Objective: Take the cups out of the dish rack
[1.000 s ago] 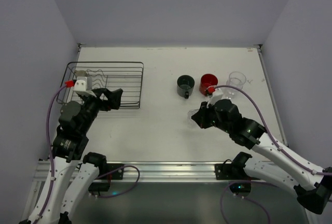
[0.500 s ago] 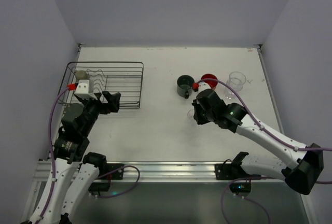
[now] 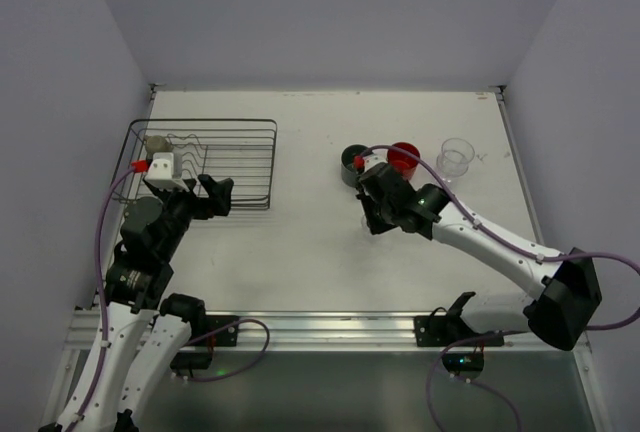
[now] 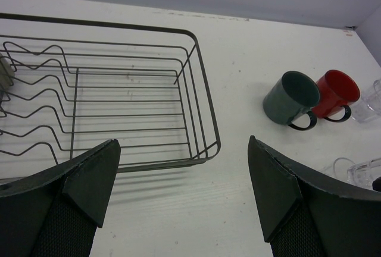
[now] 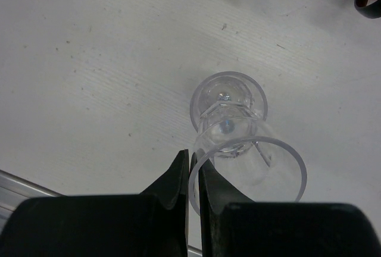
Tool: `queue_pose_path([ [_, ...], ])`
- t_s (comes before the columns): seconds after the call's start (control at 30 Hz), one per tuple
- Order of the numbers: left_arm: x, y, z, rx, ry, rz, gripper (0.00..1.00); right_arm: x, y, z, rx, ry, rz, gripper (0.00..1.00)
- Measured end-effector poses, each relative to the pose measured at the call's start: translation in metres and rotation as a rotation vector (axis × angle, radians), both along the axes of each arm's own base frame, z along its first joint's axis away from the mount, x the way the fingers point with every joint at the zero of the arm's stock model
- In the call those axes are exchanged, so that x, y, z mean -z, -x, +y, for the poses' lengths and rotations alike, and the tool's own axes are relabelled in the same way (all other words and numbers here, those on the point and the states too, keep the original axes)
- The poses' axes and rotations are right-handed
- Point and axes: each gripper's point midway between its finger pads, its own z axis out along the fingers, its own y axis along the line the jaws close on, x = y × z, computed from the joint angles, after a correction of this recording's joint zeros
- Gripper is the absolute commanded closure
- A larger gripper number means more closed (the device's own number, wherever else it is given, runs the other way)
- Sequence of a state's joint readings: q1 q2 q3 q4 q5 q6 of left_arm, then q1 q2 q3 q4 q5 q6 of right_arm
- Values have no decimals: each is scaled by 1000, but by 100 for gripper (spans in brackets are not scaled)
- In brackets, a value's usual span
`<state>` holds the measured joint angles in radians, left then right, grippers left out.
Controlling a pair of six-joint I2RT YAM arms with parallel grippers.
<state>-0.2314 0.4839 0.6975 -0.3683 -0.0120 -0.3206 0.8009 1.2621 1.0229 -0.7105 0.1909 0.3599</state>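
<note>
The dish rack (image 3: 250,130) is being used as the landmark here. It is being shown on the left part of the white table (image 3: 300,262). A small olive-grey cup (image 3: 155,144) is being carried among the wire prongs in the rack's far left part. In the left wrist view it is being cut off by the edge of the picture.

The left gripper (image 3: 215,192) is being held over the rack's near rim, toward the right end. Its fingers are being kept wide apart, and nothing is being gripped between them.

Well to the right of the rack, three cups are being shown standing on the table in a row. The dark grey-green mug (image 3: 353,164) is being seen nearest the rack, with the red mug (image 3: 403,157) just beside it on the side away from the rack. The small clear tumbler (image 3: 457,155) is being seen farthest from the rack.

The right gripper (image 5: 189,157) is being held to the right of the rack, just nearer the arm bases than the grey-green mug. Its fingers are being pressed together on the rim wall of the tall clear glass mug (image 5: 229,126), one finger inside and one outside. The mug is being viewed from above through its mouth. Whether its base is being rested on the table cannot be told.
</note>
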Motion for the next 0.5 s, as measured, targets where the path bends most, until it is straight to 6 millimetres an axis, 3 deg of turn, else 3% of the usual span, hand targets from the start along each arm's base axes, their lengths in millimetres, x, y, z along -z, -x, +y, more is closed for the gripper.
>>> queue_pose_path([
  [0.1,0,0,0,0,0,1,6,9,-1,1,-7,28,20,100],
  [0.5,0,0,0,0,0,1,6,10,-14,9,-26,47,1,100],
])
